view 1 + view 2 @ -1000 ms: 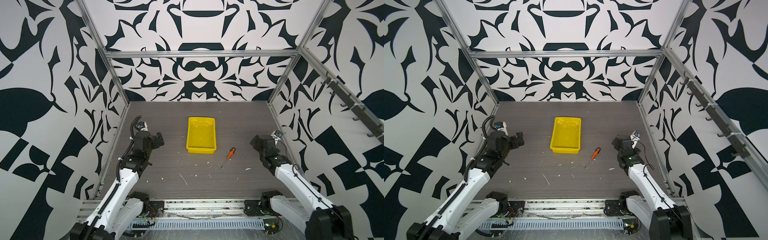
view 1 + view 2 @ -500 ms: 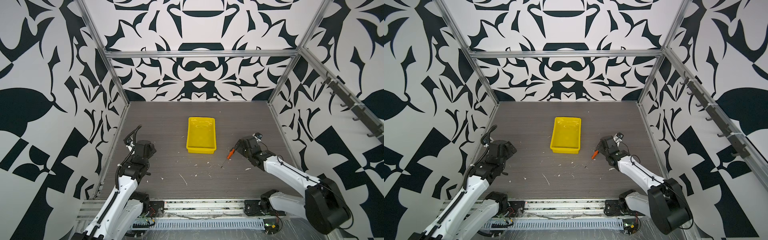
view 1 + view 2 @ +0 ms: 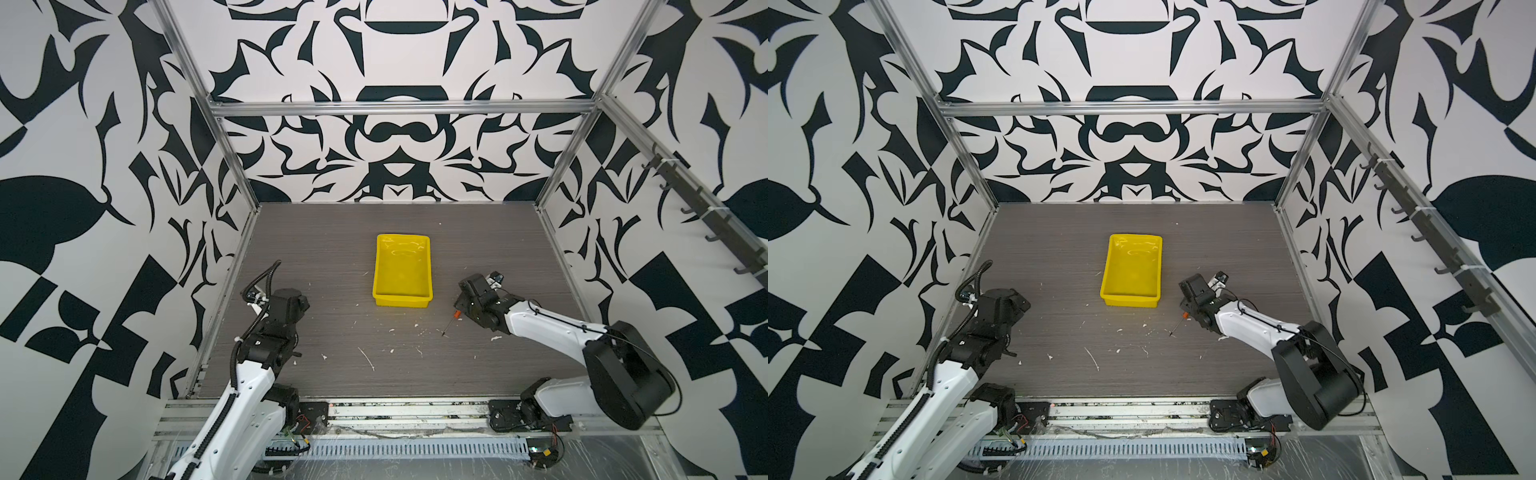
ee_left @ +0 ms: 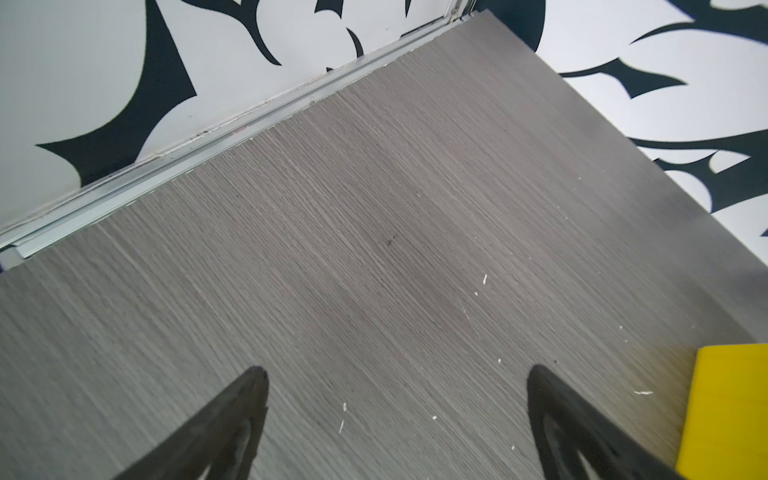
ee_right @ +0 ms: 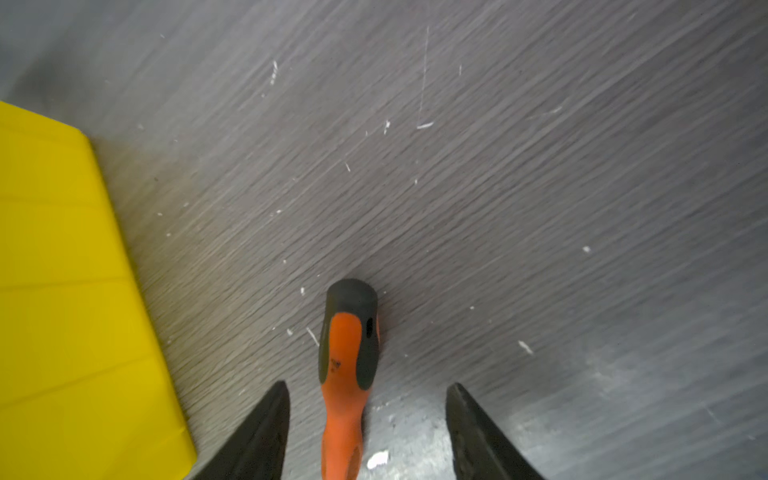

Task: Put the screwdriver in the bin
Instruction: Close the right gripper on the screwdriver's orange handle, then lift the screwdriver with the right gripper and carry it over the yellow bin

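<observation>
half closed now at the right hand [image 5: 366,386], narrowed from full spread a second ago and swung in from well back to straddle the screwdriver [image 5: 347,345]. still apart, though: a strip of bench [image 5: 540,187] showing between each of the fingers [image 5: 257,436] and the orange handle, no contact visible yet. by the look of it, reach over, grasp under way, lift and carry yet to come. lying flat between the fingertips, black cap pointing ahead of the hand, shaft [image 3: 449,325] trailing back beneath the wrist. further out, off to one side of the hand, the bin [image 5: 62,249]: near, not touching, nothing in it. left hand [image 4: 397,369] spread wide over bare bench, holding nothing, drawn lower than before.
</observation>
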### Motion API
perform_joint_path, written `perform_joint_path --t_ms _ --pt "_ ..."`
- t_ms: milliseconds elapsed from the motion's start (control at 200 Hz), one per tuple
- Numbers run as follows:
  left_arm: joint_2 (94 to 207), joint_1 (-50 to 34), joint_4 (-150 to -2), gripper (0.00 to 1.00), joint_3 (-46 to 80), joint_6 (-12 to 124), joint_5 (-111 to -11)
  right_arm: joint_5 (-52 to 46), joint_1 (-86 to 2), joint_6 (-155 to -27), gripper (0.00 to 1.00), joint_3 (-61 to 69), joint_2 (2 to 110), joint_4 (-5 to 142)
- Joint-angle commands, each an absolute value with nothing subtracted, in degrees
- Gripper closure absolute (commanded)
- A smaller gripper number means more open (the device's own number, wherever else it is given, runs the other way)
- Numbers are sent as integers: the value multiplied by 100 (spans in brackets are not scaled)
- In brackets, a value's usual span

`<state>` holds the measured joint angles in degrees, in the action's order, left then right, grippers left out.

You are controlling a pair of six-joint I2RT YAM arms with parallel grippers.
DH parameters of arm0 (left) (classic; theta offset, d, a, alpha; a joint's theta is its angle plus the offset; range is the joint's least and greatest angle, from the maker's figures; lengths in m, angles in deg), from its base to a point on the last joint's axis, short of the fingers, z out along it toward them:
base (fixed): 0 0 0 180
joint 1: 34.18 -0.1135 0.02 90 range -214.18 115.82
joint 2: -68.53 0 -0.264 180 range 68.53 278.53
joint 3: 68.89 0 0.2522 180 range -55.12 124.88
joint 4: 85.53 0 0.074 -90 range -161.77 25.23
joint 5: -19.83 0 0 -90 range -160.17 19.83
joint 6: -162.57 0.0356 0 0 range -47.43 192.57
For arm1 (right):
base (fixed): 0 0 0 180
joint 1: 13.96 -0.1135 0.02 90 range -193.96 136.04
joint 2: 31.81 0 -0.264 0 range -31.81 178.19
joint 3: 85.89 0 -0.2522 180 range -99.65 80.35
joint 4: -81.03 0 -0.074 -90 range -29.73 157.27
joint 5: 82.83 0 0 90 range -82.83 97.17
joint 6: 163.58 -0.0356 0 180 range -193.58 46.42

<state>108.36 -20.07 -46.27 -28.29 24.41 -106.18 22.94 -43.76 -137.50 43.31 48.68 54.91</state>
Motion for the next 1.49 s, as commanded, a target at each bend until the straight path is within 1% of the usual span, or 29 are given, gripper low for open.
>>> perform_joint_path --t_ms 0,170,315,375,495,655,785,855,905,950,1005,1030,1045,1135,1165,1320,1360,1490 --pt "10738 -2026 -4658 0 -2955 2318 -10613 2169 -4410 -13994 41 4071 5115 5456" --pt "10794 -2021 -4765 0 -2990 2323 -10612 2129 -4410 -13863 44 3882 5427 5357" --pt "10918 -2021 -4724 0 -2923 2333 -10589 2229 -4408 -13691 51 3625 5682 5214" --pt "10940 -2022 -4691 0 -2902 2326 -10568 2121 -4406 -13585 55 3550 5779 5283" --pt "10942 -2024 -4706 0 -2921 2331 -10582 2087 -4410 -13572 58 3467 5766 5135" --pt "10922 -2026 -4743 0 -2942 2333 -10568 2269 -4397 -13451 59 3597 5608 5116" --pt "10822 -2026 -4651 0 -2940 2300 -10568 2414 -4400 -13274 60 3553 5830 5113" --pt "10700 -2021 -4692 0 -3015 2308 -10552 2341 -4394 -13282 67 3442 6009 5049" --pt "10593 -2024 -4763 0 -3078 2338 -10516 2296 -4398 -13339 75 3389 6088 4977" --pt "10508 -2025 -4856 0 -3152 2376 -10483 2314 -4395 -13404 77 3396 6070 4909" --pt "10411 -2022 -4960 0 -3229 2427 -10431 2413 -4394 -13451 77 3445 5962 4877" --pt "10380 -2020 -4993 0 -3243 2449 -10404 2470 -4393 -13476 79 3463 5901 4861" --pt "10352 -2023 -4997 0 -3257 2454 -10394 2488 -4394 -13483 82 3471 5866 4856" --pt "10273 -2024 -4951 0 -3282 2428 -10432 2726 -4398 -13433 85 3340 5654 4727" --pt "10245 -2023 -4930 0 -3282 2412 -10461 2866 -4400 -13344 89 3242 5605 4640" --pt "10243 -2020 -4984 0 -3306 2440 -10380 3405 -4419 -12852 90 2644 5429 4486" --pt "10258 -2025 -4959 0 -3281 2443 -10364 3555 -4453 -12661 92 2466 5379 4494" --pt "10274 -2027 -4977 0 -3278 2440 -10392 4179 -4824 -12080 91 1810 5259 4422"
